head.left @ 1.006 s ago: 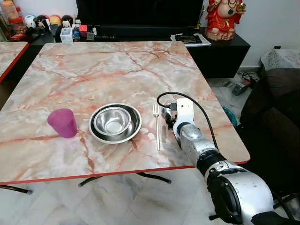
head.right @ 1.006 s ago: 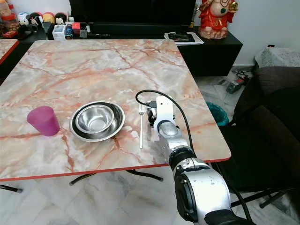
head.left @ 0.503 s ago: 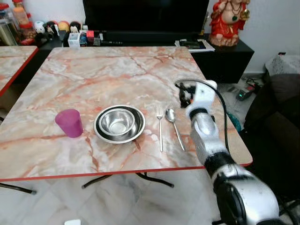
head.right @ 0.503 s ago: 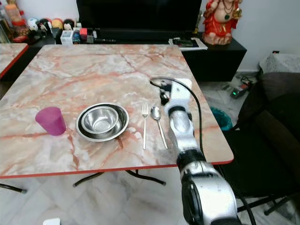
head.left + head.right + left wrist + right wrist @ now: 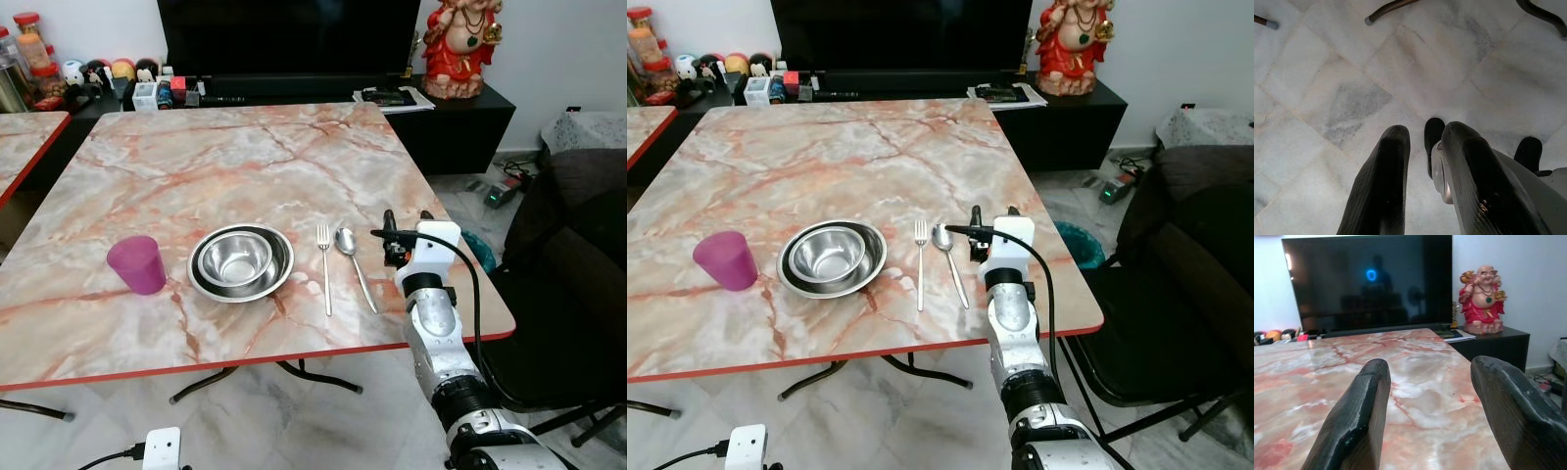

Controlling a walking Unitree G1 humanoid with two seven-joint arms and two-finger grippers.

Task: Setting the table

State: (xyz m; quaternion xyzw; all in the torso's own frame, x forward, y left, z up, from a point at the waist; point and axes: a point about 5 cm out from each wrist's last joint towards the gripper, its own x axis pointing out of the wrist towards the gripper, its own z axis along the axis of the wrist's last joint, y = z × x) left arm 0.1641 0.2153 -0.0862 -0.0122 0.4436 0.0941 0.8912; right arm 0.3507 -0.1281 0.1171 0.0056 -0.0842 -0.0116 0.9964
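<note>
Checking your place setting: the purple cup [image 5: 137, 264], steel bowl [image 5: 240, 261], fork [image 5: 325, 266] and spoon [image 5: 353, 262] lie in a row along the worktop's [image 5: 235, 157] near edge, fork and spoon just beside each other, cup apart from the bowl. Your right pincer [image 5: 403, 238] hovers near the worktop's right edge beside the spoon, fingers [image 5: 1359, 416] spread wide, holding nothing. Your left pincer [image 5: 1422, 147] hangs over the tiled floor [image 5: 1342, 73], fingers slightly parted and empty.
</note>
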